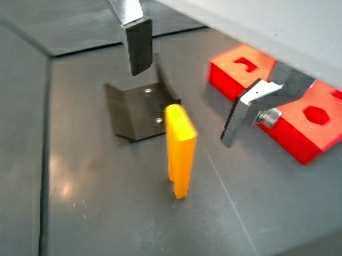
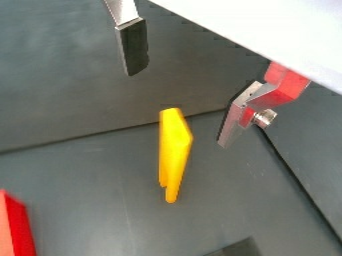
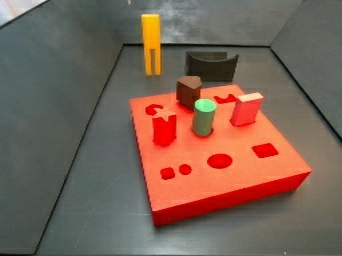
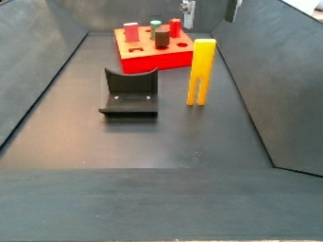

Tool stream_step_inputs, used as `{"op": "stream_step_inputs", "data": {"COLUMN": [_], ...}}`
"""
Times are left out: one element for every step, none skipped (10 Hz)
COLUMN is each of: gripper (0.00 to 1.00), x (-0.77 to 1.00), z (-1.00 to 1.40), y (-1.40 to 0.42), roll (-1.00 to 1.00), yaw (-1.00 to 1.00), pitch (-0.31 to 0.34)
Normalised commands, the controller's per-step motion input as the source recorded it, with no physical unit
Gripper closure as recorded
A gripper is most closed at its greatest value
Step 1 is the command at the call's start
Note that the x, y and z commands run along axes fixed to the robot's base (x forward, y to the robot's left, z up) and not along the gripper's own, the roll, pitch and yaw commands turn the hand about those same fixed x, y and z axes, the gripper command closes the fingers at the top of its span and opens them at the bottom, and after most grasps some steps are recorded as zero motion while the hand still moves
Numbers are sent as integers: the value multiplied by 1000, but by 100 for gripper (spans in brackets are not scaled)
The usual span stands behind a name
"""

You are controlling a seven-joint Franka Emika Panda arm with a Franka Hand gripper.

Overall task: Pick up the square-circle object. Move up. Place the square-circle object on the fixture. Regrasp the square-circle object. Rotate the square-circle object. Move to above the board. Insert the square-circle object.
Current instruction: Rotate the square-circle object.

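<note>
Nothing is picked up yet: the square-circle object (image 4: 201, 71) stands upright on the dark floor, free of any grip, so every step looks to be ahead, from the pick through the fixture rest, regrasp, rotation and insertion.

In both wrist views the gripper (image 1: 187, 85) hangs above the yellow bar with its fingers (image 2: 131, 44) spread wide apart and nothing between them; the bar's top sits roughly below the gap.

Just beside the bar sits the fixture (image 4: 128, 92), its cradle bare; the two are near but apart.

Farther off lies the board (image 3: 214, 155), well clear of the bar. On its top stand a green cylinder (image 3: 205, 116), a dark brown peg (image 3: 191, 89) and red pegs (image 3: 246, 108), with shaped holes near the front edge.

Judging by this, a straight descent onto the bar looks unobstructed; the fixture's upright wall is the nearest thing to mind.
</note>
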Motion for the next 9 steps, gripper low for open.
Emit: {"op": "stream_step_inputs", "data": {"gripper": [0, 0, 0, 0, 0, 0, 0, 0, 0], "x": [26, 26, 26, 26, 26, 26, 26, 27, 27], "z": [-18, -17, -16, -16, -16, -15, -15, -15, -15], "y": [-5, -5, -4, -4, -4, -4, -4, -4, -4], "roll": [-13, -13, -14, -14, -14, -15, -15, -16, -16], "yaw": [1000, 1000, 1000, 1000, 1000, 1000, 1000, 1000, 1000], "pitch": [7, 7, 7, 7, 8, 8, 8, 8, 8]}}
